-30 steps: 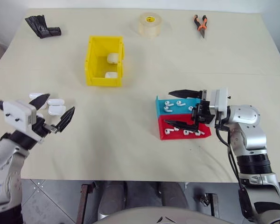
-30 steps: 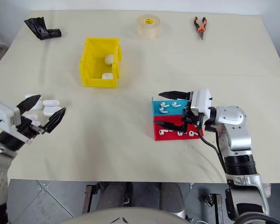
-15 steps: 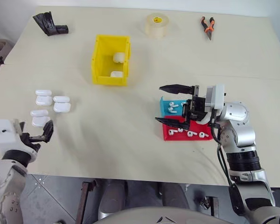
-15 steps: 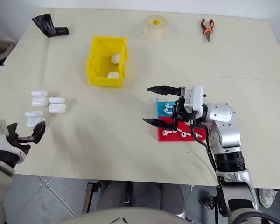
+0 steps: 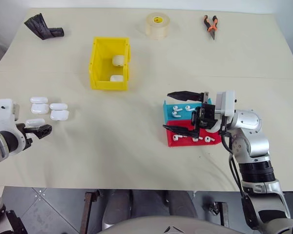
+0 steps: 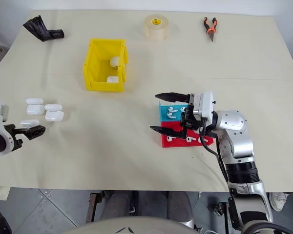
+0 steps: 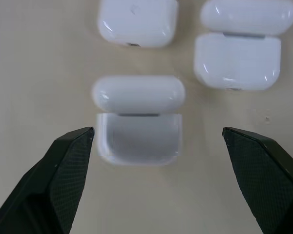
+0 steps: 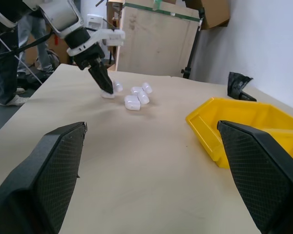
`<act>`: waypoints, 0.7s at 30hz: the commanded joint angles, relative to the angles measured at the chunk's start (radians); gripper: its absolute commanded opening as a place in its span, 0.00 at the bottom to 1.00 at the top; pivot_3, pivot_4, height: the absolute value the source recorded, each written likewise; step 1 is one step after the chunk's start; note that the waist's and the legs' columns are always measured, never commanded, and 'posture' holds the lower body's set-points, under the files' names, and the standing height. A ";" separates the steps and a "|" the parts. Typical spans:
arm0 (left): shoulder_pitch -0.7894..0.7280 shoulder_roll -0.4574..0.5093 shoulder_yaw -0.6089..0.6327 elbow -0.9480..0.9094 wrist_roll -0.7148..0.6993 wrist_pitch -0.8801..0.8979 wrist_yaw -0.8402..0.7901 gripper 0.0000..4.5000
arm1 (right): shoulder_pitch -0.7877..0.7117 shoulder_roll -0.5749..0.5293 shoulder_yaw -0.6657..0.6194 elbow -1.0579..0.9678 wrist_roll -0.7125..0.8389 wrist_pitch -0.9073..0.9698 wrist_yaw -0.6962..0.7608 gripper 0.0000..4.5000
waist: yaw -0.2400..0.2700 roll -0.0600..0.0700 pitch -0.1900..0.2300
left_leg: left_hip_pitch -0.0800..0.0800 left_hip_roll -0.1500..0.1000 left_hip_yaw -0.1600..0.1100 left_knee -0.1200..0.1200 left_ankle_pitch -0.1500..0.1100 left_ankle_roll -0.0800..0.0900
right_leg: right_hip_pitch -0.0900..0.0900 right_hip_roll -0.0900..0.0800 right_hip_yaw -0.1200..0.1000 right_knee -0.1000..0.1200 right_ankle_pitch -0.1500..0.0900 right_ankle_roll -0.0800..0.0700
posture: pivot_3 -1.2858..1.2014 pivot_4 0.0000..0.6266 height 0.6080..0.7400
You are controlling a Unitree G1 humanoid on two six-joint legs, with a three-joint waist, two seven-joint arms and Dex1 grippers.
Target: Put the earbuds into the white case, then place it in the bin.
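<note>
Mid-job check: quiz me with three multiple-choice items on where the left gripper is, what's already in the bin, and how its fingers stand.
1. Where is the left gripper?
A) by the pliers
B) at the loose white cases
C) at the tape roll

2. How many cases lie in the yellow bin?
A) none
B) two
C) four

3. The left gripper's fingers are:
A) open either side of a case
B) shut on a case
C) shut on nothing

Answers:
1. B, its tips sit at the nearest case.
2. B, two white shapes show inside.
3. A, the wrist view shows the fingers spread wide apart.
</note>
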 commanded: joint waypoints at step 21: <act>-0.053 -0.001 -0.103 0.155 0.179 -0.023 -0.082 0.64 | 0.052 -0.004 -0.009 -0.112 0.017 0.002 -0.075 1.00 | 0.005 0.000 0.000 | 0.001 0.000 0.000 0.000 0.001 -0.001 | 0.000 0.000 0.001 0.003 0.000 0.000 | 0.52 0.24 1.00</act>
